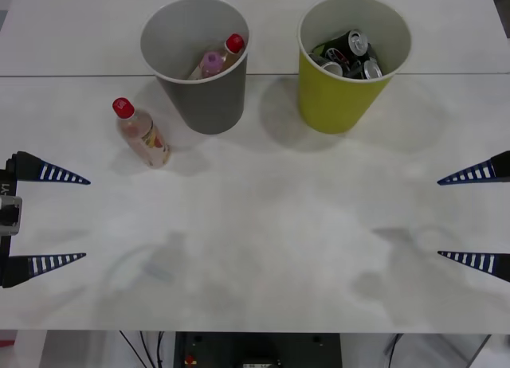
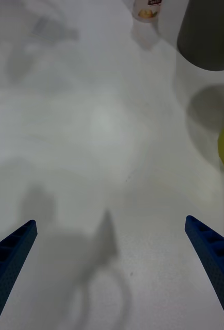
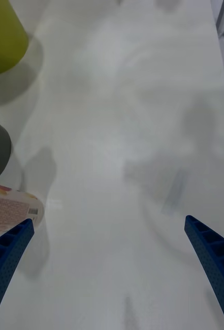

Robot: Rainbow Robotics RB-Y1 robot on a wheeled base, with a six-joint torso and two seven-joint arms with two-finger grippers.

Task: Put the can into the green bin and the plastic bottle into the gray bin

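Left gripper (image 1: 68,219): nearest you, raised over the counter's (image 1: 263,248) left edge, fingers spread wide, holding nothing.
Right gripper (image 1: 458,217): mirrored at the right edge, fingers equally wide and empty.
Plastic bottle (image 1: 142,134): red-capped, standing free on the counter, just left of the gray bin (image 1: 201,93).
Gray bin: far left-centre, already holding two bottles.
Green bin (image 1: 344,81): far right-centre, cans inside.
Step in hand: you look set to fetch the remaining bottle.
Next move: send your left gripper forward, straddle the bottle's body, then close.
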